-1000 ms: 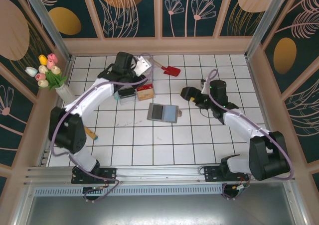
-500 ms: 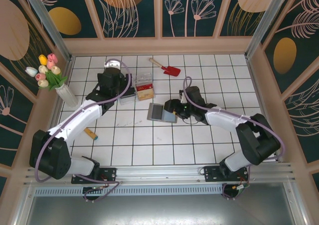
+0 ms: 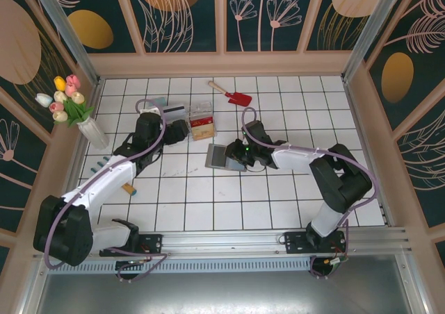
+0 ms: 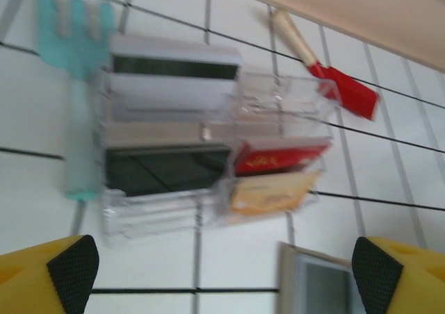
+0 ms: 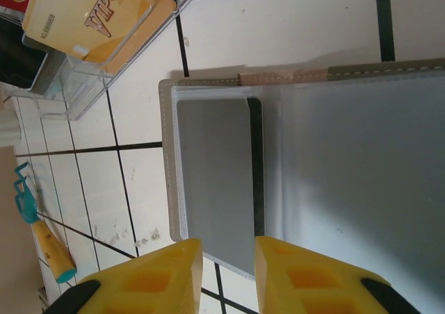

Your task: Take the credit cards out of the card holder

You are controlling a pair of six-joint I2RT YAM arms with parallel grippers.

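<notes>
Your card holder [image 5: 348, 154] lies opened flat near the middle of the white tiled table [image 3: 278, 203]: one grey-blue bifold, two panels side by side, pale stitching round the border, and a dark strip along the inner edge of the left pocket. The right gripper [image 5: 228, 258] is down on its lower edge. Its two yellow fingers [image 5: 313, 279] are drawn close, with the pocket's corner in the narrow gap, but you cannot tell whether they actually pinch it. The left gripper [image 4: 226, 272] is released, its jaws spread wide above the two clear trays [image 4: 278, 105] up and left of the holder. The wrist view there is blurred, but you can count four cards in the trays: one black card [image 4: 167, 169], one red card [image 4: 278, 158] with gold lettering too smeared to read, one orange-yellow card [image 5: 97, 19] marked "VIP", and one pale card [image 4: 174, 78] with a dark stripe. One all-teal rake [image 4: 76, 98] lies against the trays' left side. A second rake with an orange handle [image 5: 52, 255] lies well apart, and one red shovel [image 3: 236, 96] sits beyond the trays.
</notes>
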